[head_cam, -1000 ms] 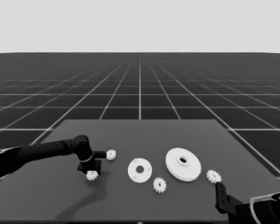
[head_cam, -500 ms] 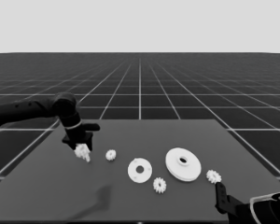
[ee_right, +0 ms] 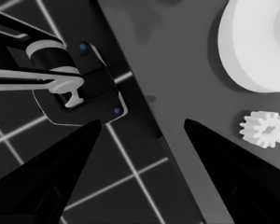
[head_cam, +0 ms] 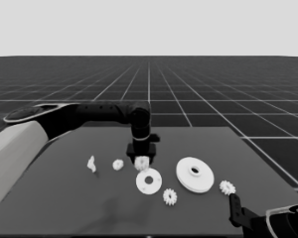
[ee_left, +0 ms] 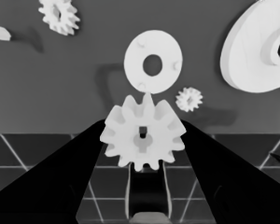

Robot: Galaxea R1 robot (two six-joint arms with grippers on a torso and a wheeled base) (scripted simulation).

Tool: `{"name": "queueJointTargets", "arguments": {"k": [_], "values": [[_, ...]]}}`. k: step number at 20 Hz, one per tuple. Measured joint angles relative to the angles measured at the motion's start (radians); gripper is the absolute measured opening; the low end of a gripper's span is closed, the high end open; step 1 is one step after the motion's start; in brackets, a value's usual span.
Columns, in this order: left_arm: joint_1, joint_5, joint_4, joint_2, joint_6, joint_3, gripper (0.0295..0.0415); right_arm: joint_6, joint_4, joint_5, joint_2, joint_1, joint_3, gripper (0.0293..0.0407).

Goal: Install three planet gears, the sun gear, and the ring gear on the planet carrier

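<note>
Since half a second ago your left arm has swung in from the left end of the surface point(head_cam: 64, 198) toward the middle, and the thin white piece point(head_cam: 92, 163) it stood over now lies bare behind it. Your left gripper point(head_cam: 141, 161) hangs just behind the smaller round part point(head_cam: 149, 181), its fingers point(ee_left: 60, 186) clenched on a gear point(ee_left: 143, 137) that sits between them; in the head view that gear shows only as a small white blob under the black wrist. From the left wrist view the gear's top tooth overlaps the near rim of the smaller round part point(ee_left: 153, 61), so you cannot tell how high it rides.

Another gear point(head_cam: 118, 164) lies just left of the gripper, between it and the thin piece. A third gear point(head_cam: 170, 197) lies just in front of the smaller round part, toward the near edge. The larger round part point(head_cam: 194, 174) lies just right of the smaller one, with a narrow strip of bare surface between them. A fourth gear point(head_cam: 227, 187) lies near the larger part's right side, close to the right edge. Room is widest at the front left and along the far edge.

Your right gripper point(head_cam: 234, 208) waits at the lower right corner, its fingers point(ee_right: 60, 177) spread with nothing between them. In its wrist view the larger round part point(ee_right: 256, 46) is cut off by the frame and the fourth gear point(ee_right: 264, 129) lies beside one finger, untouched.
</note>
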Motion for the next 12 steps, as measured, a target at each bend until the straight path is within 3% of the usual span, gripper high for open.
{"name": "queueJointTargets", "arguments": {"k": [1, 2, 3, 4, 6, 11, 12], "values": [[0.0, 0.0, 0.0, 0.002, 0.0, -0.003, 0.0312, 0.0, 0.0, 0.0, 0.0, 0.0, 0.0, 0.0385], [0.143, 0.002, 0.174, 0.001, -0.006, 0.002, 0.0312, 0.0, 0.0, 0.0, 0.0, 0.0, 0.0, 0.0385], [0.267, 0.001, 0.279, 0.007, 0.017, -0.026, 0.0312, 0.0, 0.0, 0.0, 0.0, 0.0, 0.0, 0.0385], [0.333, -0.007, 0.336, 0.013, 0.046, -0.063, 0.0312, 0.0, 0.0, 0.0, 0.0, 0.0, 0.0, 0.0385], [0.387, -0.022, 0.386, 0.022, 0.08, -0.111, 0.0312, 0.0, 0.0, 0.0, 0.0, 0.0, 0.0, 0.0385], [0.41, -0.033, 0.408, 0.028, 0.098, -0.137, 0.0312, 0.0, 0.0, 0.0, 0.0, 0.0, 0.0, 0.0385], [0.41, -0.033, 0.409, 0.028, 0.098, -0.138, 0.0344, 0.0, 0.0, 0.0, 0.0, 0.0, 0.0, 0.0385]]}}
